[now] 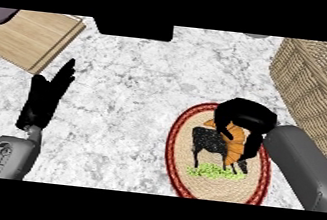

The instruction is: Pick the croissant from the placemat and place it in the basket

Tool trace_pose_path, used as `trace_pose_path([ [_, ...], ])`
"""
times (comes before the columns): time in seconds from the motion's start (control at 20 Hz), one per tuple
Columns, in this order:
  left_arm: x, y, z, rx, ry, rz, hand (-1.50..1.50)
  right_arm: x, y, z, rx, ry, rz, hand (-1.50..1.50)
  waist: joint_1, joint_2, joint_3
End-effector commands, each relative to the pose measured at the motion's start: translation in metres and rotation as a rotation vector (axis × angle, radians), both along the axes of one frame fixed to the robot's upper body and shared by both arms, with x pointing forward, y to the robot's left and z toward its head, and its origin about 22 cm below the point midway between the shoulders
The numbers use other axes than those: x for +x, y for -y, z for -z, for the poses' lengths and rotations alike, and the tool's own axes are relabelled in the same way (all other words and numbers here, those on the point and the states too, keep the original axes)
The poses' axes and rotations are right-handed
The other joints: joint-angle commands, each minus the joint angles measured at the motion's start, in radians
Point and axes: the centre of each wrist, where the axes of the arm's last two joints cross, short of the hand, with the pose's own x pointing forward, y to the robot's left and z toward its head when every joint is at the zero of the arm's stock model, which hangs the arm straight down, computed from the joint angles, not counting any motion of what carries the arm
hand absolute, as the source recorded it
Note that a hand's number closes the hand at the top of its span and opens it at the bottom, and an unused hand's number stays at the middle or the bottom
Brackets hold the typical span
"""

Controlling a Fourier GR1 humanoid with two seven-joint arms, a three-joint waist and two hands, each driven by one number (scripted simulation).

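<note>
Presently, my right forearm enters from the view's five o'clock corner. My right hand (244, 121) sits over the upper right part of the oval placemat (179, 149), fingers curled down round the croissant (230, 139), which partly covers the placemat's black cow motif. Whether the croissant is lifted clear of the placemat, I cannot tell. At eight o'clock, my left hand (45, 99) rests above the marble counter (124, 88), fingers straight and holding nothing. Farther off, at two o'clock, stands the wicker basket (317, 83), well apart from the croissant. At ten o'clock lies a wooden board (26, 37).
</note>
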Motion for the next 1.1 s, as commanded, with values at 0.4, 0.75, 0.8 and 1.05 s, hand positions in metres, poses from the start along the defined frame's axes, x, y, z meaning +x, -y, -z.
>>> trace_pose_path([
  [0.4,-0.010,-0.029,0.005,0.005,-0.035,-0.050,0.00,-0.004,-0.053,-0.006,-0.358,0.201,0.726,1.50,-0.042,-0.016,0.009],
  [0.75,-0.007,-0.019,0.004,-0.001,-0.034,-0.056,0.00,-0.027,-0.116,-0.070,0.031,-0.009,0.830,1.50,-0.061,-0.014,0.012],
  [0.8,-0.012,-0.019,0.009,0.008,-0.027,-0.064,0.00,-0.020,-0.103,-0.102,0.082,0.016,0.825,1.50,-0.061,-0.015,0.012],
  [1.05,-0.011,-0.019,0.002,-0.003,-0.034,-0.061,0.00,-0.041,-0.112,-0.174,0.358,-0.019,0.914,1.50,-0.053,-0.014,0.013],
])
